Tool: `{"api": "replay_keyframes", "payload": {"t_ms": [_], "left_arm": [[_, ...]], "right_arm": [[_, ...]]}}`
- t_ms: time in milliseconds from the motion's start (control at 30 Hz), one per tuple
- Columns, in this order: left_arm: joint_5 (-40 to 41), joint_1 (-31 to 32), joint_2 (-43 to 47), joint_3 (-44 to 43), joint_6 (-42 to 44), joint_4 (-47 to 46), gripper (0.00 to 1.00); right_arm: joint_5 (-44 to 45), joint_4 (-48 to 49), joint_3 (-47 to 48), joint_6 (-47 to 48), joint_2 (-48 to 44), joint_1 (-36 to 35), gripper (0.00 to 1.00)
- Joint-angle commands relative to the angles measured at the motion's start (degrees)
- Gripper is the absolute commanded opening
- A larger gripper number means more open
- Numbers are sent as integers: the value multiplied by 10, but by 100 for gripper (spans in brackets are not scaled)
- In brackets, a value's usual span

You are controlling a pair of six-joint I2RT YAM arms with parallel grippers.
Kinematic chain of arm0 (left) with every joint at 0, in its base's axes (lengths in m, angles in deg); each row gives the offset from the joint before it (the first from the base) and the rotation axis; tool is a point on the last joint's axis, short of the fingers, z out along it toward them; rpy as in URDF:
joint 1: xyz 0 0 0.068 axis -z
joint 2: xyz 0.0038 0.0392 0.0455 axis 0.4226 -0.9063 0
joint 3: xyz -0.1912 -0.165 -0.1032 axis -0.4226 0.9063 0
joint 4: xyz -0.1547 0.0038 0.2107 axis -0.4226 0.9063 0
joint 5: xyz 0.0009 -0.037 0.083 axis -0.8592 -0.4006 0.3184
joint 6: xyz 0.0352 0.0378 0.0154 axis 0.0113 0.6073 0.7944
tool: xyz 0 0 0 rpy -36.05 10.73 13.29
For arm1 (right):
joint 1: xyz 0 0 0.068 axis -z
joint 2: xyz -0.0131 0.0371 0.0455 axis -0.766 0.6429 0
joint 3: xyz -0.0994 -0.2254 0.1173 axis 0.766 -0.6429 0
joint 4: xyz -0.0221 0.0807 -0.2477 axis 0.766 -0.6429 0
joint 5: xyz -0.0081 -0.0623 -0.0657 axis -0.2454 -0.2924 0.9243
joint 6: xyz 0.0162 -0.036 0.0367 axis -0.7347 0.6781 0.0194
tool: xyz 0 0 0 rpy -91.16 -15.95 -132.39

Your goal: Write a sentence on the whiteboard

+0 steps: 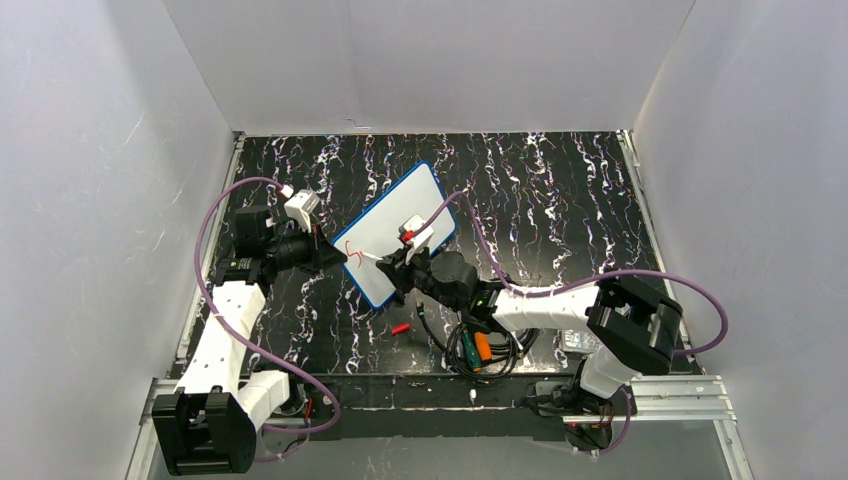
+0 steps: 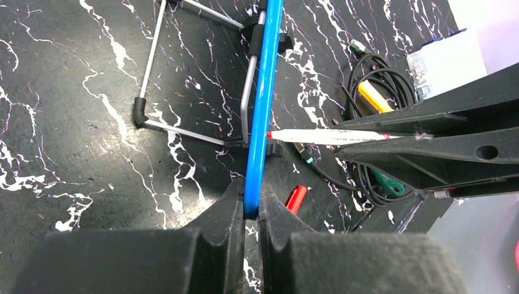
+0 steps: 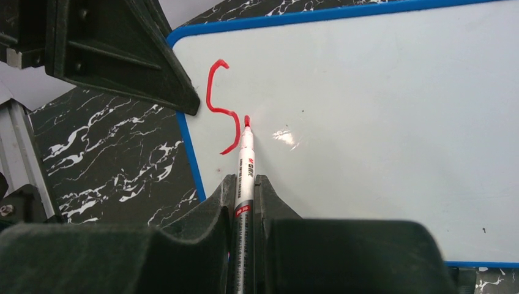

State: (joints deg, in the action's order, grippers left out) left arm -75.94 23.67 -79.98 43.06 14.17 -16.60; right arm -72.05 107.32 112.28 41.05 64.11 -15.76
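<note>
The whiteboard (image 1: pixel 405 225), white with a blue rim, stands tilted on a wire stand (image 2: pixel 183 131). My left gripper (image 2: pixel 251 205) is shut on its blue rim (image 2: pixel 263 92) at the lower left edge; in the top view this gripper (image 1: pixel 335 257) reaches in from the left. My right gripper (image 3: pixel 245 184) is shut on a white marker (image 3: pixel 246 153). The marker's red tip touches the whiteboard (image 3: pixel 379 122) just right of a red "S" (image 3: pixel 223 104). That letter is all of the sentence that shows. From above, the right gripper (image 1: pixel 395 265) sits at the board's lower edge.
A red marker cap (image 1: pixel 400 327) lies on the black marbled table in front of the board. A coil of black cable with an orange-handled and a green-handled tool (image 1: pixel 480 348) lies near the right arm. White walls enclose the table.
</note>
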Motion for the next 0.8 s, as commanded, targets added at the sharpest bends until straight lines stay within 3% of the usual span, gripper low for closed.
{"api": "replay_keyframes", "payload": {"t_ms": [0,767], "left_arm": [[24,5,-5,-5,28,37,0],[24,5,-7,-6,28,38,0]], "right_arm": [[6,9,-20,-9,-13,-2,1],[12,82,-11,5,-24,-2,1]]}}
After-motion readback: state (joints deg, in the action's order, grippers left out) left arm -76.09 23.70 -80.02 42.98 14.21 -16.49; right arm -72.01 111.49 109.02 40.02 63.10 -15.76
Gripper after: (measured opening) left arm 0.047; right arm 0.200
